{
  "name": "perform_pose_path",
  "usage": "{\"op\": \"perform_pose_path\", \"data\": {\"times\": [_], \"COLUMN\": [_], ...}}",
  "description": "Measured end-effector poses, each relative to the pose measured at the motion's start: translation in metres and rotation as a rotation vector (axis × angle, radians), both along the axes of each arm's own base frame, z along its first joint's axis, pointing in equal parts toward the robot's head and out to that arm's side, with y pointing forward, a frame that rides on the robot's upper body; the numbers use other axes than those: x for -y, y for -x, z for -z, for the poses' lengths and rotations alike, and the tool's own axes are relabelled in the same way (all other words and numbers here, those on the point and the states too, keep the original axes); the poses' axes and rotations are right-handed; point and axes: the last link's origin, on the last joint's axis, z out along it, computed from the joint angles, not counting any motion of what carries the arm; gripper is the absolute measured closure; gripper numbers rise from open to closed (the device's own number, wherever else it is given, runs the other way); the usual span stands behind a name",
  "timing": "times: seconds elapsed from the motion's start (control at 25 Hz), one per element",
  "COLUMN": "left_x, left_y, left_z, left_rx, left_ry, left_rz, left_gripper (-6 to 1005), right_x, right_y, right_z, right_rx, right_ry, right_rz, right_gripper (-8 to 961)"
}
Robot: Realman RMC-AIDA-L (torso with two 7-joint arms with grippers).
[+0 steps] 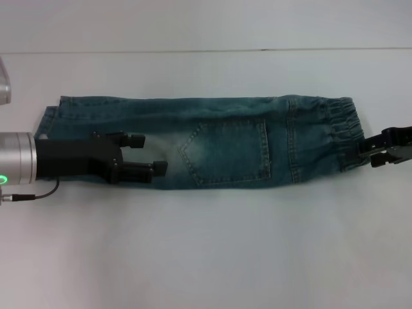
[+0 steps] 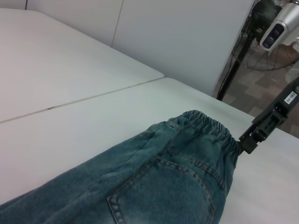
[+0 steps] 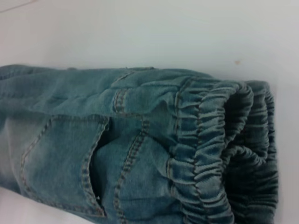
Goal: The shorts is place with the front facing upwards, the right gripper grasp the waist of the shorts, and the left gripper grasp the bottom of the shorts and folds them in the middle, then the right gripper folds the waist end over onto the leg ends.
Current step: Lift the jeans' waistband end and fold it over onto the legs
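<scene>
The blue denim shorts (image 1: 225,145) lie folded lengthwise into a long strip on the white table (image 1: 206,251), back pocket (image 1: 226,153) up. The elastic waist (image 1: 335,125) is on the right and the leg ends (image 1: 55,119) on the left. My left gripper (image 1: 147,154) hovers over the leg half, open, with nothing between its fingers. My right gripper (image 1: 368,153) sits at the waist's outer edge, open, fingertips right against the waistband. The left wrist view shows the shorts (image 2: 163,186) and the right gripper (image 2: 247,140) at the waistband. The gathered waist (image 3: 219,154) fills the right wrist view.
A seam (image 1: 193,50) crosses the table behind the shorts. A pale curved object (image 1: 4,80) pokes in at the far left. Beyond the table's far edge stand a fan (image 2: 261,51) and its black pole (image 2: 233,70). Bare tabletop lies in front of the shorts.
</scene>
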Motion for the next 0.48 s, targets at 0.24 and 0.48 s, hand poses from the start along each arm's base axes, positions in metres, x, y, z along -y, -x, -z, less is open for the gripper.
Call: {"op": "perform_pose_path", "data": {"times": [0.24, 0.48], "left_x": [-0.002, -0.002], "left_y": [0.000, 0.001], "left_z": [0.000, -0.001], "left_rx": [-0.005, -0.008], "left_ry": [-0.010, -0.014], "left_rz": [-0.003, -0.003], "left_gripper": [113, 122], "right_x": [-0.002, -0.005], "right_y": [-0.002, -0.002], "right_z": [0.005, 0.011], "right_rx": [0.011, 0.039], "right_ry": [-0.006, -0.019], "right_rz": [0.001, -0.016], "right_gripper": [180, 287]}}
